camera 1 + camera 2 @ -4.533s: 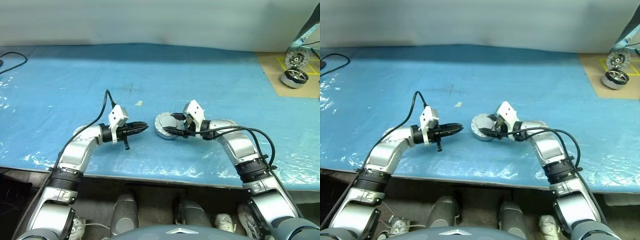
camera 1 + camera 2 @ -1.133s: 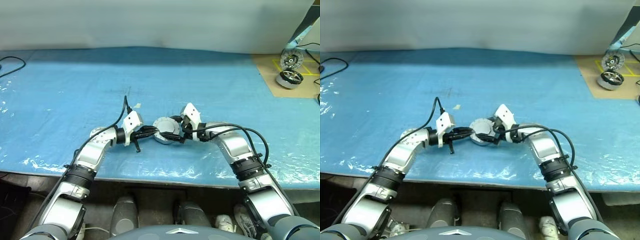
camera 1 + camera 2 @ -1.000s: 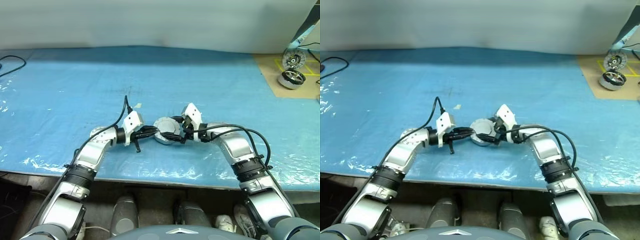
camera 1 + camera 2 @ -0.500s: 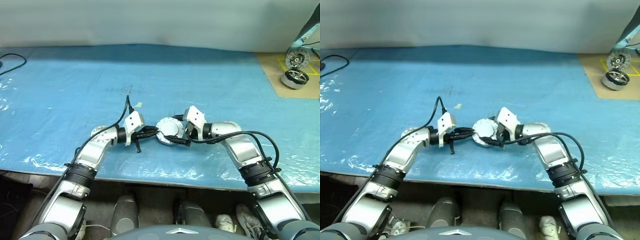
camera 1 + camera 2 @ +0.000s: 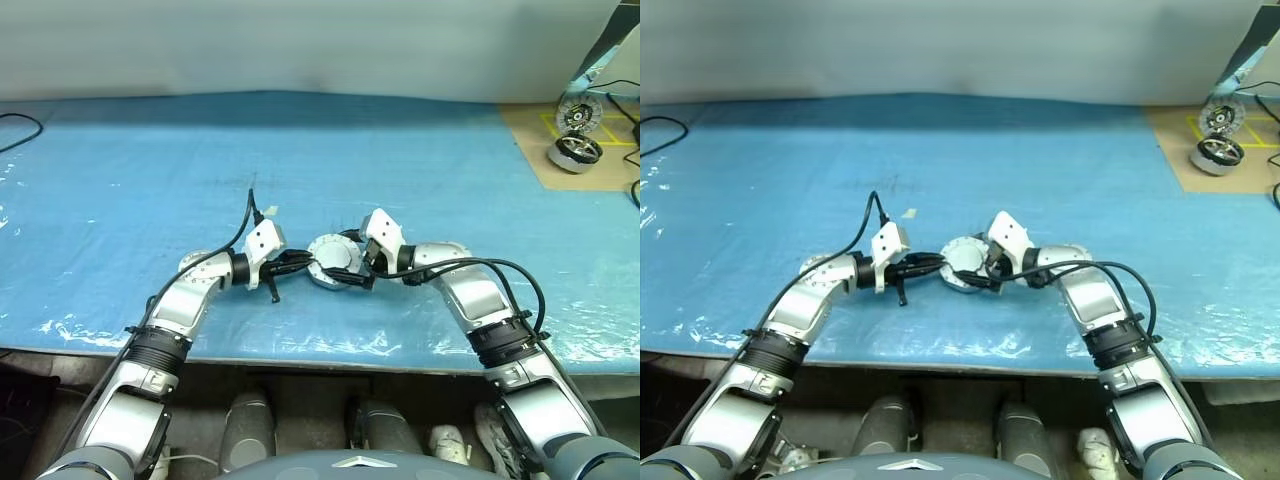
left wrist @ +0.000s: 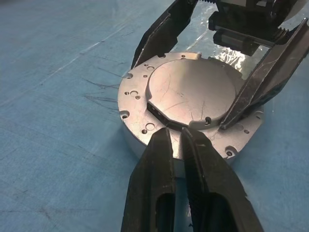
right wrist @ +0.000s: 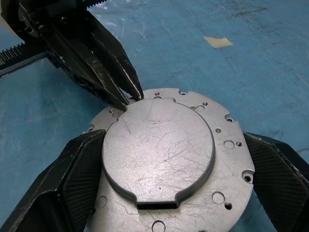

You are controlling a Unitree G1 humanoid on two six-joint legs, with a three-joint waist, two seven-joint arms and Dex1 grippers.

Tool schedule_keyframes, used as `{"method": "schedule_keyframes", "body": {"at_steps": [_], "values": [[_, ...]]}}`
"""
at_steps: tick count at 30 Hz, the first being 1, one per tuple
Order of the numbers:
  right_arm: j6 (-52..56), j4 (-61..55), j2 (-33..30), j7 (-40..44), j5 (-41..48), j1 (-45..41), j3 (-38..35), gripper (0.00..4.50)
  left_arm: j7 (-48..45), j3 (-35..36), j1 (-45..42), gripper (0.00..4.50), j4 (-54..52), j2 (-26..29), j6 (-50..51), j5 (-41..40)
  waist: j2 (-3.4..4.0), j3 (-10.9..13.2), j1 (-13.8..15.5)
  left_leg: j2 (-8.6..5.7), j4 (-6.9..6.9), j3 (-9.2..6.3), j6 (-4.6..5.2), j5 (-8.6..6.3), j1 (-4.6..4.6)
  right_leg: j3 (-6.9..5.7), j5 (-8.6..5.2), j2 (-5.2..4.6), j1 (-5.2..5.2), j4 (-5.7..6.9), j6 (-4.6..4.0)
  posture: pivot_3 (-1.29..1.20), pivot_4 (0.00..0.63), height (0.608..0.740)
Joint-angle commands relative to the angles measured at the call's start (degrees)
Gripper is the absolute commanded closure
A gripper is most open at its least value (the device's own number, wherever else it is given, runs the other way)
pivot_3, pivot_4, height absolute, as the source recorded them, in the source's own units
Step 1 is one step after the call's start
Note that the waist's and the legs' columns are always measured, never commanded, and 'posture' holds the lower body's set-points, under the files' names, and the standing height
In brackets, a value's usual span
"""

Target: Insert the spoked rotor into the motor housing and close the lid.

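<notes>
With the lid (image 7: pixel 159 157) down over the motor housing (image 6: pixel 145 140), I cannot see the copper windings or the spoked rotor; whatever sits inside is covered. In my right wrist view the near rim of the housing runs off the picture's edge, and both fingers (image 7: pixel 63 181) of my right gripper (image 7: pixel 169 193) are cut off there too, so their roots are out of sight. My left gripper (image 6: pixel 176 145) covers part of the housing's near wall in my left wrist view. At the far right corner of the bench (image 5: pixel 120 180), two small wheel-like metal parts (image 5: pixel 574 152) are too small to make out.
</notes>
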Motion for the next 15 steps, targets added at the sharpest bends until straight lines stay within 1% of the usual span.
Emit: {"method": "schedule_keyframes", "body": {"at_steps": [1, 5, 10, 13, 15], "values": [[0.7, 3.2, 1.4, -0.8, -0.2, 0.4, 0.7, 0.02, -0.4, -1.1, 0.8, 4.13, 0.8, 0.3, 0.3, 1.0, 0.0, 0.0, 0.0, 0.01, 0.0, 0.0, 0.0, 0.0, 0.05, 0.0, 0.0, 0.0, 0.05, 0.0, -0.01, 0.0, 0.15, 0.74], [0.9, 3.3, 1.9, -0.8, -0.3, 0.5, 0.4, 0.02, -0.4, -1.1, 1.1, 4.13, 1.2, 0.3, -0.3, 1.2, 0.0, 0.0, -0.3, 0.01, 0.0, 0.01, 0.0, -0.01, 0.32, 0.03, -0.02, -0.01, 0.35, -0.02, -0.03, 0.0, 0.15, 0.74], [-0.2, 2.2, 1.8, -1.0, -0.4, 0.4, 0.1, 0.02, -0.3, -1.1, 1.1, 4.13, 1.9, 0.3, -1.0, 1.3, 0.0, 0.0, -0.5, 0.0, -0.02, 0.01, 0.0, -0.01, 0.42, 0.03, -0.03, -0.02, 0.49, -0.06, -0.04, 0.0, 0.15, 0.74], [-4.5, 2.7, 0.7, -1.6, -3.3, 0.2, 1.6, 0.02, -0.3, -1.1, 0.9, 4.13, 2.1, 0.2, -1.2, 1.3, 0.0, 0.0, -0.5, 0.0, -0.02, 0.01, 0.0, -0.01, 0.42, 0.03, -0.03, -0.02, 0.48, -0.06, -0.04, 0.0, 0.15, 0.74], [-3.7, 1.8, 1.6, -1.7, -1.4, -0.1, 0.2, 0.02, -0.3, -1.1, 0.8, 4.13, 2.3, 0.2, -1.3, 1.4, 0.0, 0.0, -0.5, -0.01, -0.02, 0.01, 0.0, -0.01, 0.42, 0.02, -0.03, -0.03, 0.49, -0.06, -0.04, 0.0, 0.15, 0.74]]}}
